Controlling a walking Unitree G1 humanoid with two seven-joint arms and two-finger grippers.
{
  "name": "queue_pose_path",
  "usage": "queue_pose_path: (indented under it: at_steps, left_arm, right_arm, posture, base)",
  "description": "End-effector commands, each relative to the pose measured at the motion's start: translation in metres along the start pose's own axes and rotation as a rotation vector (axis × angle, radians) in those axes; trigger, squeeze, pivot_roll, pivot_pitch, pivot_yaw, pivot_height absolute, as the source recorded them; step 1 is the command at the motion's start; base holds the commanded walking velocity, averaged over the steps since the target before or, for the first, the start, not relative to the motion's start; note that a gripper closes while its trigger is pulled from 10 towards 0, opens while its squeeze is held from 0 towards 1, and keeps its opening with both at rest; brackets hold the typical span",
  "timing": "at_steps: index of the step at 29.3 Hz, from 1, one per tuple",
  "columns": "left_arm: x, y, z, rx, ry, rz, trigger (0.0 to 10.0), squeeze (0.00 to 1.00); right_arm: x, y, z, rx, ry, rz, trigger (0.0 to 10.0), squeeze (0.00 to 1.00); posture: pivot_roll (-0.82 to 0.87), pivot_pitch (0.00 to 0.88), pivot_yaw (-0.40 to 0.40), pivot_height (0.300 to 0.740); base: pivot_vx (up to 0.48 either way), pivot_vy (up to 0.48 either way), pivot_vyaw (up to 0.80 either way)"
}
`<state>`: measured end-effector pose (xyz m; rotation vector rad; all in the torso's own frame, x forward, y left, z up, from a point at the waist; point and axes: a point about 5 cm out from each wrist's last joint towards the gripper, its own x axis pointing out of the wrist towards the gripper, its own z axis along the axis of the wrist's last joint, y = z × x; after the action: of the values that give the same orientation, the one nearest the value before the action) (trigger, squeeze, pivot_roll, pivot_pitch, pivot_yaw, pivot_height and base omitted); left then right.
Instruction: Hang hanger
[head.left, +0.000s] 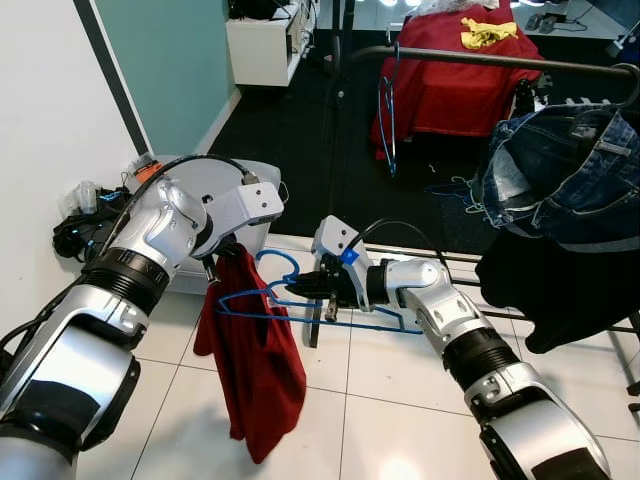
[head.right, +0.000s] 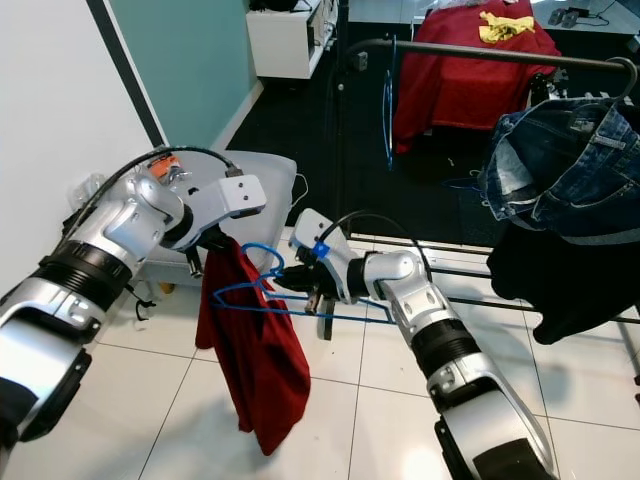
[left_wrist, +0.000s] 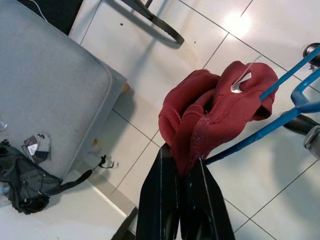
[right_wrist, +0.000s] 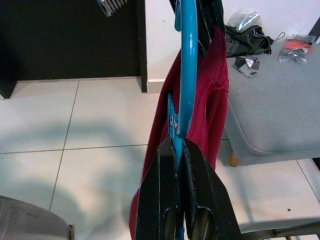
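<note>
Fingers (right_wrist: 200, 200) of the right gripper (head.left: 308, 287) are being pressed onto the blue hanger (head.left: 300, 305), which is being held flat above the white tiled floor (head.left: 390, 400). One red garment (head.left: 255, 370), soft and knitted, is being pinched at its bunched top by the left gripper (left_wrist: 182, 175) and is being held behind the hanger's near end. Behind, a dark rail (head.left: 500, 62) is being loaded with one second blue hanger (head.left: 388, 110), one pair of jeans (head.left: 560, 170) and one black garment (head.left: 560, 285). One grey cushioned stool (left_wrist: 45, 95) is being shown beside the left arm.
</note>
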<state>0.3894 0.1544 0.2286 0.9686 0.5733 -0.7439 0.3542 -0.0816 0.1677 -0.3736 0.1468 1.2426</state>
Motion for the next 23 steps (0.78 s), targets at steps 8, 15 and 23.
queue_pose_path:
  at_steps: [8, 15, 23]
  left_arm:
    - [-0.002, 0.002, -0.005, 0.002, 0.009, 0.014, 10.0, 0.00]
    - [-0.003, 0.002, -0.011, 0.007, 0.041, 0.042, 10.0, 0.00]
    - [-0.004, 0.001, -0.011, 0.005, 0.042, 0.038, 10.0, 0.00]
  right_arm:
    - [-0.007, -0.002, 0.001, -0.018, 0.005, -0.002, 10.0, 0.00]
    - [-0.017, -0.009, -0.006, -0.049, 0.048, -0.024, 10.0, 0.00]
    - [-0.027, -0.020, -0.008, -0.054, 0.073, -0.110, 10.0, 0.00]
  posture:
    - [0.01, 0.137, 0.021, 0.740]
    - [0.00, 0.140, 0.026, 0.740]
    - [0.00, 0.142, 0.024, 0.740]
  base:
    - [0.000, 0.000, 0.00]
    - [0.000, 0.000, 0.00]
    - [0.000, 0.000, 0.00]
